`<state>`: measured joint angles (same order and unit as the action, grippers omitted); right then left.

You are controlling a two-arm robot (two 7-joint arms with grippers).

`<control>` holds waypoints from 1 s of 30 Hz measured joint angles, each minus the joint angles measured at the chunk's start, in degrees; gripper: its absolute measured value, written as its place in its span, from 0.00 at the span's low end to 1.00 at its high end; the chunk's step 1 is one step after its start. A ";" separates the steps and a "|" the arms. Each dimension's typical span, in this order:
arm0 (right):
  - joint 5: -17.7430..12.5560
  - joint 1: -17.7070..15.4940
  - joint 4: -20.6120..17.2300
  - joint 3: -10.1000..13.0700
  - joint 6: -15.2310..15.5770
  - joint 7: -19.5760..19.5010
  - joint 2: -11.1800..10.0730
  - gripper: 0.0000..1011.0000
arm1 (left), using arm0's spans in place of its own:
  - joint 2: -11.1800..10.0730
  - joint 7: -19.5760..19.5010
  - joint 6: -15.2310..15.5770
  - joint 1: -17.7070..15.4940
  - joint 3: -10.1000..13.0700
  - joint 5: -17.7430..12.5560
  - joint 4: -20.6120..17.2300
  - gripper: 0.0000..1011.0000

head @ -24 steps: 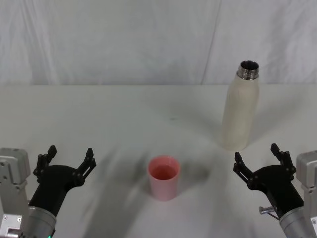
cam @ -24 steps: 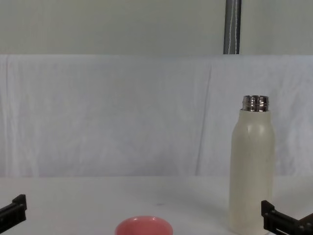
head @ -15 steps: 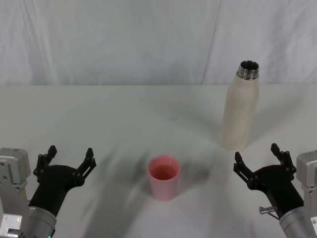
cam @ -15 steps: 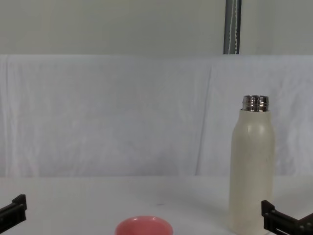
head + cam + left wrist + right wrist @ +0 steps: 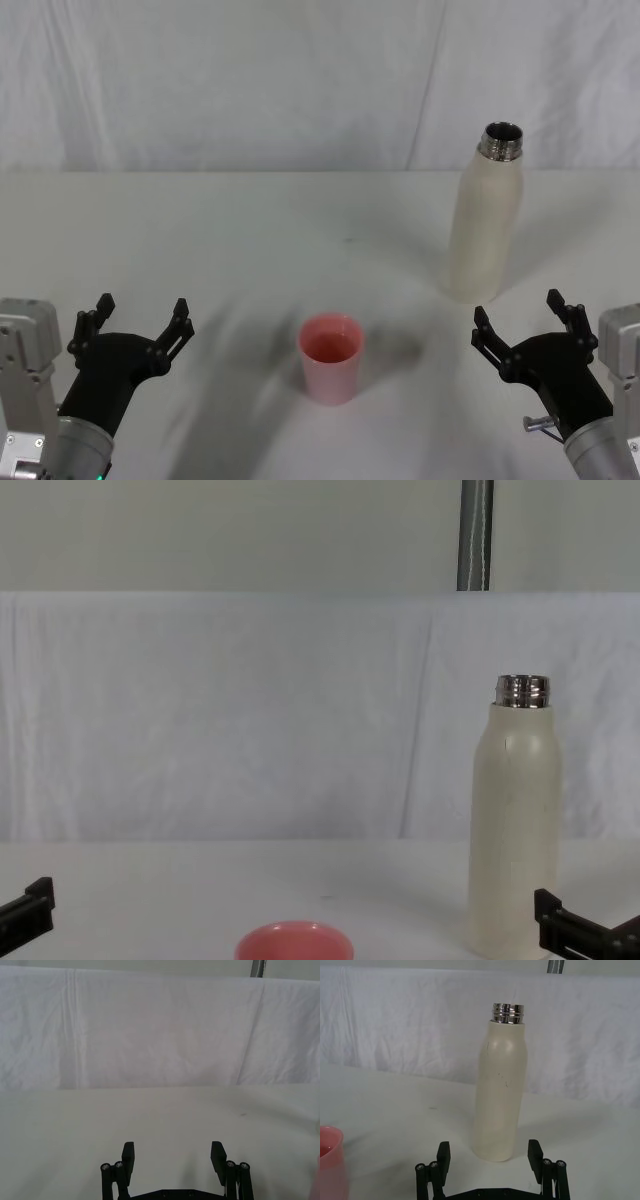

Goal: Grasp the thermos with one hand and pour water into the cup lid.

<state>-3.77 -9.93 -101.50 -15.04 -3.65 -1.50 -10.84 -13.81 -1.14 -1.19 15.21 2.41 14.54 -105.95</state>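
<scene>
Although the thermos (image 5: 486, 215) stands upright with its steel neck uncapped and the cup lid (image 5: 331, 357) waits on the table (image 5: 250, 250), nothing of the task proper is done yet: no gripper touches the bottle and no pouring has begun. In the head view the thermos sits at about two o'clock from the cup lid, well apart from it, and the right gripper (image 5: 525, 324) hovers low just at the bottle's six o'clock, fingers spread wide and holding nothing; its wrist view lines the bottle up between the two open fingers (image 5: 443, 1154). The left gripper (image 5: 140, 319) rests at about nine o'clock from the cup lid, likewise spread and empty. What remains, I judge, is the whole sequence: reach forward, close on the bottle's body, lift, carry toward the cup lid and tilt. Compared with the earlier frames, nothing visibly differs; bottle, cup lid and both grippers sit in the same places.
</scene>
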 joint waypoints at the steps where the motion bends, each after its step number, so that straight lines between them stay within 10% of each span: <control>1: 0.00 0.00 0.00 0.00 0.00 0.00 0.00 0.99 | 0.00 0.00 0.00 0.00 0.00 0.00 0.00 0.99; 30: 0.00 0.00 0.00 0.00 0.00 0.00 0.00 0.99 | 0.00 0.00 0.00 0.00 0.00 0.00 0.00 0.99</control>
<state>-3.77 -9.92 -101.50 -15.04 -3.65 -1.50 -10.84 -13.81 -1.14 -1.19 15.21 2.41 14.54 -105.95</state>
